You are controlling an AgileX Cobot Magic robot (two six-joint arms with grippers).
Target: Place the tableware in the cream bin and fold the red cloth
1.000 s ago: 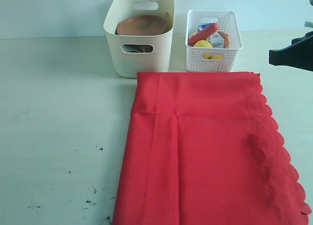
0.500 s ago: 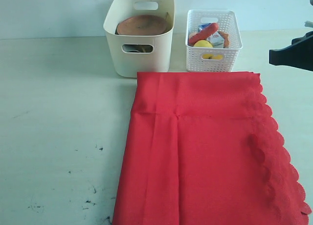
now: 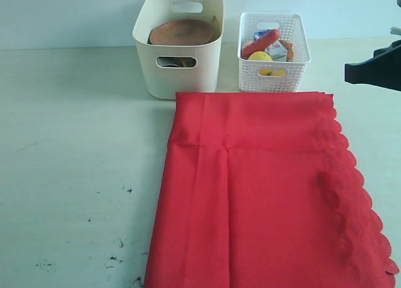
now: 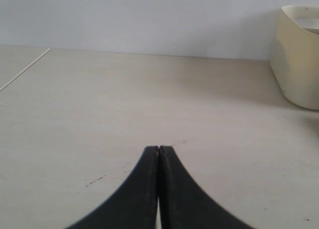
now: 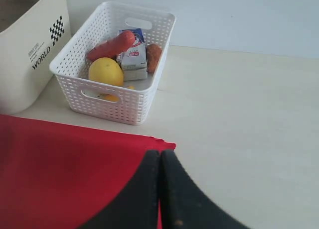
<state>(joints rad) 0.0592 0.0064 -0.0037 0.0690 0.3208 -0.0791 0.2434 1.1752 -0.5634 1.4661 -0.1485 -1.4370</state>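
The red cloth (image 3: pixel 263 194) lies folded on the table, its scalloped edge on the right. Behind it stands the cream bin (image 3: pixel 178 47) holding the round brown wooden plate (image 3: pixel 183 31); other tableware is hidden under it. In the right wrist view my right gripper (image 5: pixel 160 153) is shut and empty, held high to the right of the cloth and the white basket, away from the bin (image 5: pixel 30 50). A dark part of the right arm (image 3: pixel 376 67) shows at the exterior view's right edge. My left gripper (image 4: pixel 158 149) is shut and empty over bare table, the bin (image 4: pixel 299 59) off to one side.
A white lattice basket (image 3: pixel 274 47) with a lemon (image 5: pixel 105 71), a red sausage (image 5: pixel 110 46), a small carton and other food stands right of the cream bin. Dark scuff marks (image 3: pixel 119 250) dot the table left of the cloth.
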